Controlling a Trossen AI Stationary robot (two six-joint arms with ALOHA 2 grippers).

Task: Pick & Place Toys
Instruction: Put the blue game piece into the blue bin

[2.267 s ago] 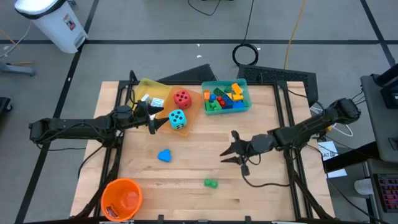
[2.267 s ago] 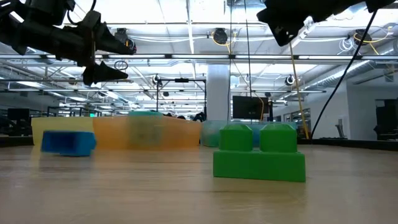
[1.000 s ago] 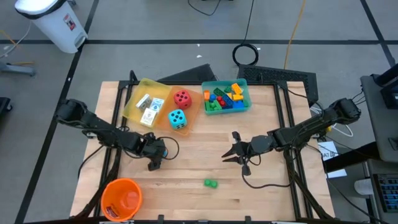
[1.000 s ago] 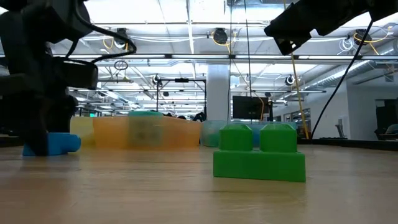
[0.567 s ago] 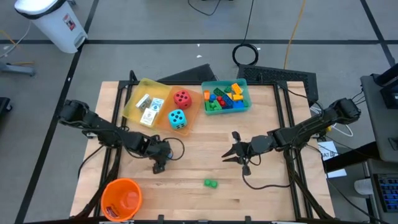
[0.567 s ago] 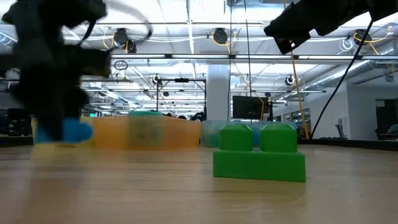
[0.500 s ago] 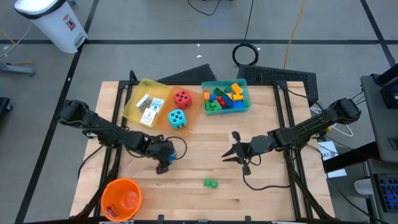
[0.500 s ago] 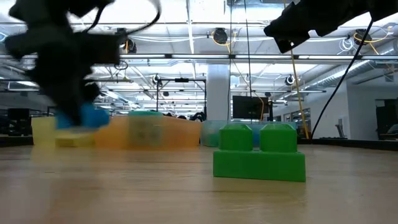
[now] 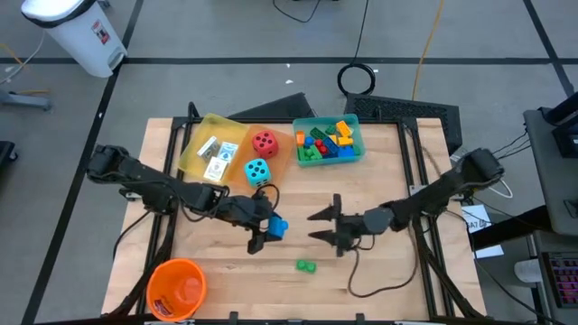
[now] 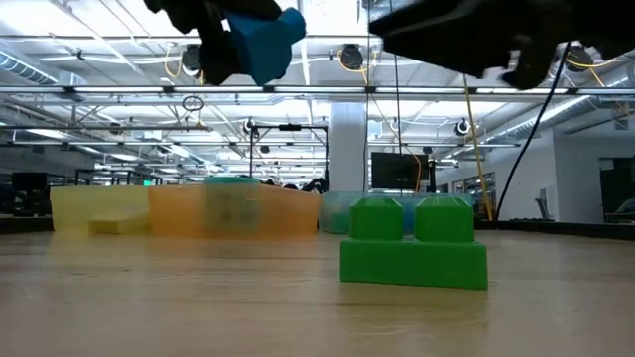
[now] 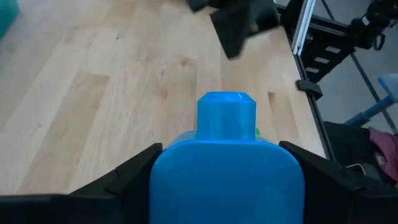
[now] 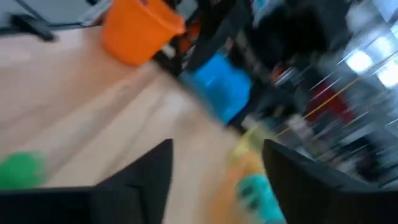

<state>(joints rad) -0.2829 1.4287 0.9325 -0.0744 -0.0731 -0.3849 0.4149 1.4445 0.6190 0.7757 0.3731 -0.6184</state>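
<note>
My left gripper (image 9: pixel 269 232) is shut on a blue brick (image 9: pixel 277 227) above the table's middle; the brick fills the left wrist view (image 11: pixel 227 168) and shows high up in the low view (image 10: pixel 264 42). My right gripper (image 9: pixel 315 227) is open and empty, just right of the blue brick, and its fingers (image 12: pixel 144 174) point at it. A green brick (image 9: pixel 306 265) rests with its flat underside on the table, nearer the front edge; it also shows in the low view (image 10: pixel 413 244). A red die (image 9: pixel 265 141) and a cyan die (image 9: pixel 257 171) lie in the orange tray. My left gripper pinches the blue brick by two opposite sides (image 11: pixel 163 177) between its two fingers (image 11: pixel 124 183). The fingers come roughly level from the table's left. The brick's stud (image 11: pixel 227 115) points away from the wrist. The brick is lifted well clear of the table.
A yellow tray (image 9: pixel 200 135) with white cards, an orange tray (image 9: pixel 276 155) and a teal tray (image 9: pixel 356 135) full of bricks stand along the far side. An orange bucket (image 9: pixel 176 287) stands at the near left corner. Bare wood lies between the trays and the green brick.
My left gripper, shut on the blue brick, has lifted it off the table and carried it up and toward the table's right. My right gripper has moved toward the table's left, closer to the blue brick.
</note>
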